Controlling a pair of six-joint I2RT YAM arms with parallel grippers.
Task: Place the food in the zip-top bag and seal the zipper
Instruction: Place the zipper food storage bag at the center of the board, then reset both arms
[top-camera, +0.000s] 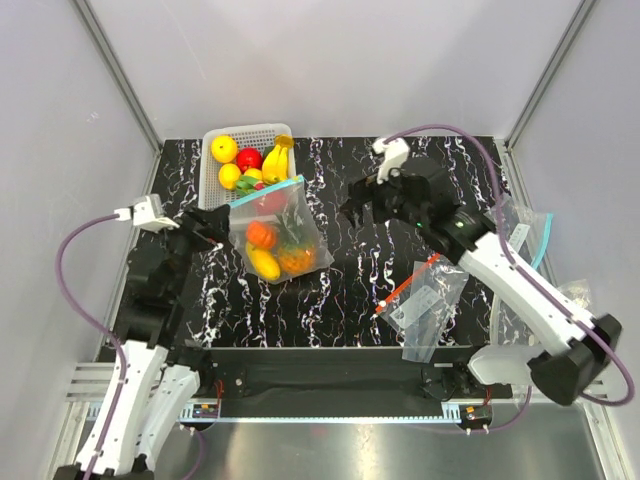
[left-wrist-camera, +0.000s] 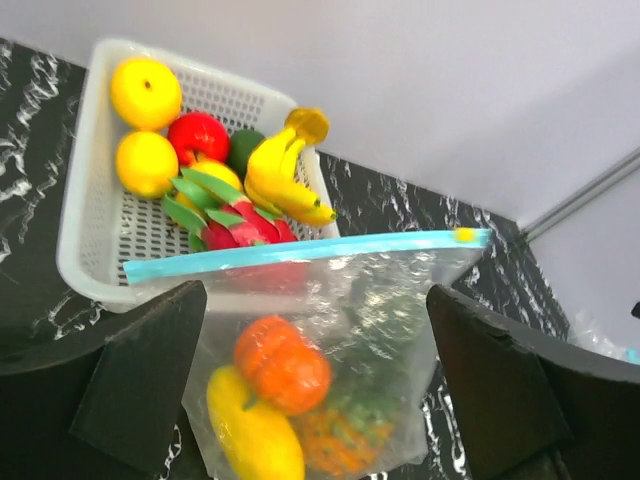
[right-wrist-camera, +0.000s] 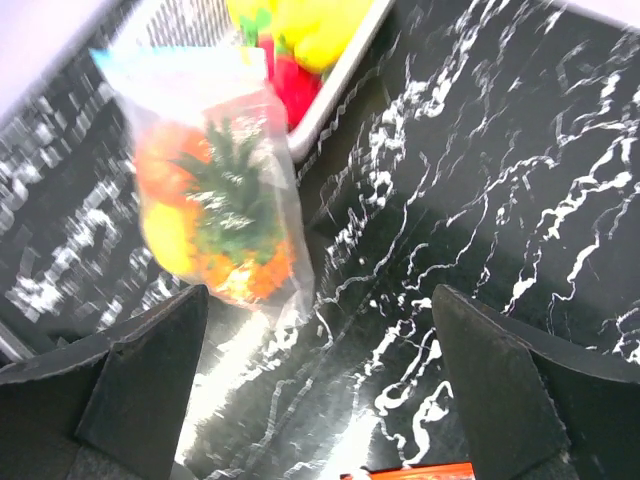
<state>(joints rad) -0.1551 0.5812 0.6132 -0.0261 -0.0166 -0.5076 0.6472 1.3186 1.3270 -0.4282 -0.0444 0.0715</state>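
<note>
The food (left-wrist-camera: 283, 365) is inside the zip-top bag (top-camera: 290, 218) on the worktop (top-camera: 340, 300), so I judge sealing is done. My left tool (top-camera: 212, 232) and right tool (top-camera: 358, 206) are both released, holding nothing. Next I must draw both arms back from the bag (left-wrist-camera: 300, 250).
</note>
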